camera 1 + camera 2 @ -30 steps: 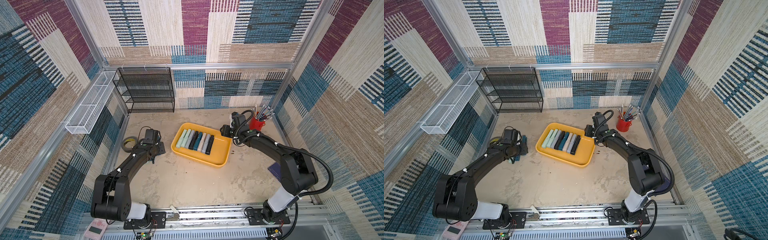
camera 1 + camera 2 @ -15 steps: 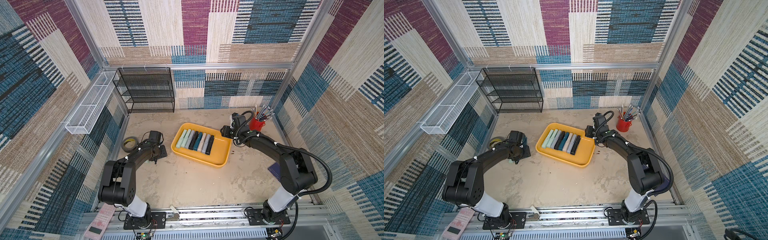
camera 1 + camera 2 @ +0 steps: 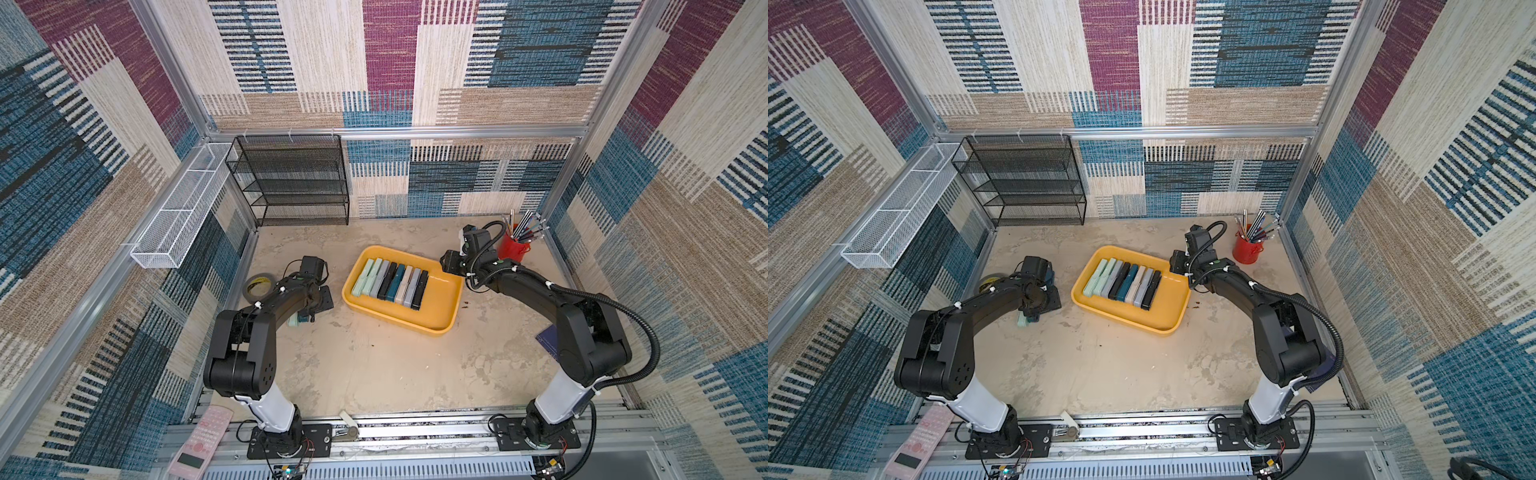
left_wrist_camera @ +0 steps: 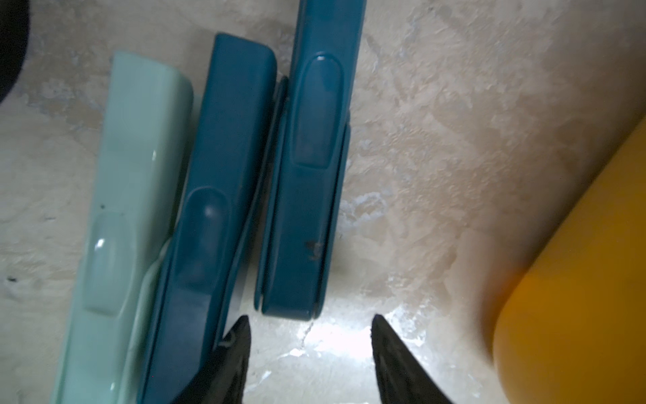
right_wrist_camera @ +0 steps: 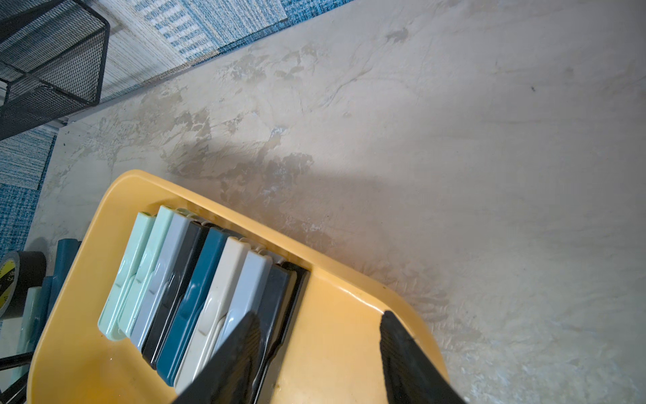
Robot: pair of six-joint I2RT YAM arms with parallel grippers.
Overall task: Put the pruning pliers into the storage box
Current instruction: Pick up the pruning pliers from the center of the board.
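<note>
1. left wrist view: the left jaws are spread wide with nothing between them, and their black fingertips [image 4: 237, 353] hang low over the table [image 4: 437, 175].
2. three tools lie side by side on the table just ahead of those tips: the pale green pliers [image 4: 133, 168], the middle teal pliers [image 4: 227, 147] and the outer teal pliers [image 4: 314, 196].
3. the near end of the outer teal pliers sits right in front of the gap. one tip is at the edge of the middle teal pliers, and i cannot tell whether it touches.
4. the tray [image 4: 576, 280] shows at one side, apart from these three.
5. in both top views the left arm [image 3: 270, 303] [image 3: 984, 299] reaches low and forward. its wrist is bent down over the loose pliers, between the tape roll [image 3: 246, 289] and the tray [image 3: 440, 299].
6. right wrist view: the right jaws are spread too and hold nothing. one tip is over the near ends of the dark tools, the other over the tray's rim [image 5: 412, 321]. contact cannot be judged.
7. a row of pliers [image 5: 195, 290] lies packed side by side inside the tray, against its far wall.
8. in a top view the right arm [image 3: 536, 291] stretches forward and inward, with its wrist over the tray's far corner, near the red cup [image 3: 513, 249].
</note>
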